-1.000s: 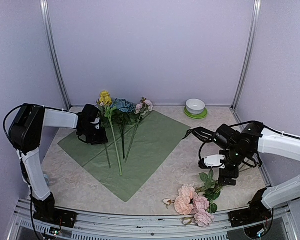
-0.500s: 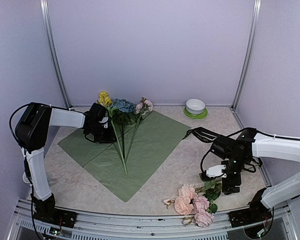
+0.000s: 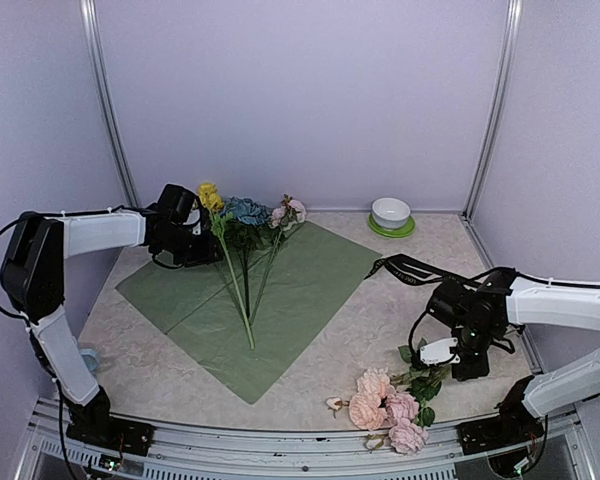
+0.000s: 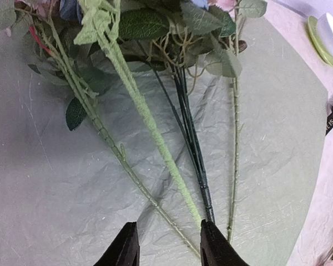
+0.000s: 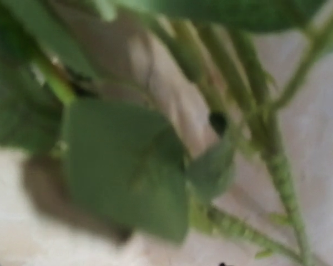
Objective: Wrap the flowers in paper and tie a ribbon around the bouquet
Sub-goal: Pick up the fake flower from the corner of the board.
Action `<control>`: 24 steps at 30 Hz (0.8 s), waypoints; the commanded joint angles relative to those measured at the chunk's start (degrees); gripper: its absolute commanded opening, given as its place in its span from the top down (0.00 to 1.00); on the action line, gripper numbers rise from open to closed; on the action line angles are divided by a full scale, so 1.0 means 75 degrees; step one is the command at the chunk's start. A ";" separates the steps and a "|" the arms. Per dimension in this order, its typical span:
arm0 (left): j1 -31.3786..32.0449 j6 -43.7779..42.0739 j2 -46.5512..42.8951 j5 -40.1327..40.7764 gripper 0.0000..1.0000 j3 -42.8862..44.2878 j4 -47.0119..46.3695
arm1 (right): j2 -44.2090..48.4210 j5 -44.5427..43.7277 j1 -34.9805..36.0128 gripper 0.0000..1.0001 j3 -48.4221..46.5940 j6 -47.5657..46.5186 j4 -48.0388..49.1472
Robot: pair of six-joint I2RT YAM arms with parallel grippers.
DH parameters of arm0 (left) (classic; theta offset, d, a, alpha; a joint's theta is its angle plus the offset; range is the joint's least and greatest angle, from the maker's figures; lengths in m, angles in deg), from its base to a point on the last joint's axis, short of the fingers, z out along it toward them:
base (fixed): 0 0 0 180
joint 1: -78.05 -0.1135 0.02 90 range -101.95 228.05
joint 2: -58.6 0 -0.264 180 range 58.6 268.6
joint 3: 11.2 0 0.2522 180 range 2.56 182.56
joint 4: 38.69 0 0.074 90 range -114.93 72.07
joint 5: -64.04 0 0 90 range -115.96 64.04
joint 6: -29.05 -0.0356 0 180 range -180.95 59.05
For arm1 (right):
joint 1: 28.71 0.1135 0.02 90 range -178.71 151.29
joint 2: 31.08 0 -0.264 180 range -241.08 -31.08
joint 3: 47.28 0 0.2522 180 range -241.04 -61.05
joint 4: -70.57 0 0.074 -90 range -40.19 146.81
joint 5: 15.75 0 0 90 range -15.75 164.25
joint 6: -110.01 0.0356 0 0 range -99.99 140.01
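The flowers are laid fanned on the green paper, with the blooms toward the back wall. The left pincer is held apart over the paper, with nothing gripped. The right pincer is lowered at the leafy stems of the roses on the bare surface; whether it is clamped cannot be told.

**Little lilac booth with a beige desk**

The whole thing sits inside a small booth. The back wall is plain pale lilac, and the left wall and right wall are the same colour. A silvery metal post stands in each back corner: the left post and the right post. The desk has a beige, stone-speckled top, with a grey metal rail along the near edge. The light's soft and even, and the shadows are pretty faint.
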 commanded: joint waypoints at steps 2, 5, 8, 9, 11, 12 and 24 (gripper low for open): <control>-0.0065 -0.0148 -0.0579 -0.0022 0.62 -0.0160 0.0059 | -0.0041 -0.0235 -0.0099 0.58 0.0370 -0.0531 0.1073; -0.0078 -0.0166 -0.0659 -0.0135 0.62 -0.0156 0.0037 | -0.0238 -0.0307 -0.0099 0.58 0.0402 -0.0699 0.1455; -0.0078 -0.0225 -0.0682 -0.0217 0.62 -0.0133 0.0031 | -0.0514 -0.0241 -0.0099 0.58 0.0375 -0.0804 0.1572; -0.0078 -0.0256 -0.0680 -0.0211 0.62 -0.0136 0.0037 | -0.0595 -0.0226 -0.0093 0.59 0.0405 -0.0846 0.1608; -0.0099 -0.0270 -0.0699 -0.0215 0.62 -0.0130 0.0064 | -0.0766 -0.0276 -0.0099 0.60 0.0482 -0.0904 0.1695; -0.0112 -0.0266 -0.0721 -0.0220 0.62 -0.0142 0.0036 | -0.0842 -0.0273 -0.0093 0.60 0.0512 -0.0931 0.1704; -0.0231 -0.0296 -0.0974 -0.0258 0.63 -0.0211 -0.0018 | -0.0764 -0.0544 -0.0099 1.00 0.0364 -0.1304 0.1285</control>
